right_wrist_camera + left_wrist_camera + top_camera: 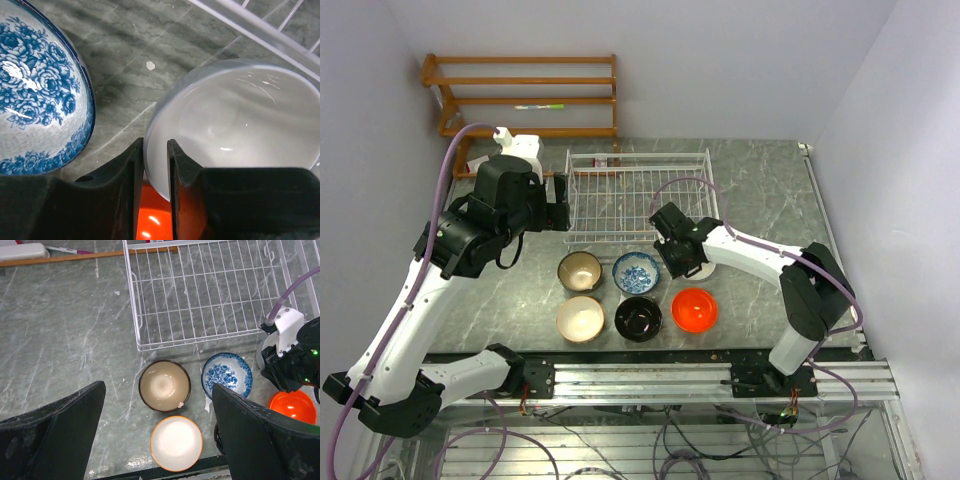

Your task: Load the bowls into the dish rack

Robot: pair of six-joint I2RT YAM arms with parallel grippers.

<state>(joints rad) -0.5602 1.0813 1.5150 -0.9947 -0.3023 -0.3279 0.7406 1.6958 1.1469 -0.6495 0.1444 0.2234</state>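
Observation:
My right gripper (155, 156) is closing on the white bowl (240, 120), one finger outside its near rim and one inside. That bowl sits just in front of the dish rack (260, 35) and is mostly hidden under the gripper (678, 255) in the top view. Beside it are the blue-and-white bowl (636, 272) and the brown bowl (579, 271). In the front row stand the cream bowl (580, 319), the black bowl (638, 318) and the orange bowl (694, 310). The white wire dish rack (620, 240) holds nothing. My left gripper (157, 390) hangs open high up by the rack's left end.
An orange-brown wooden shelf (520, 95) stands against the back wall behind the rack's left end. A metal rail (650, 375) runs along the table's near edge. Walls close in on the left and right.

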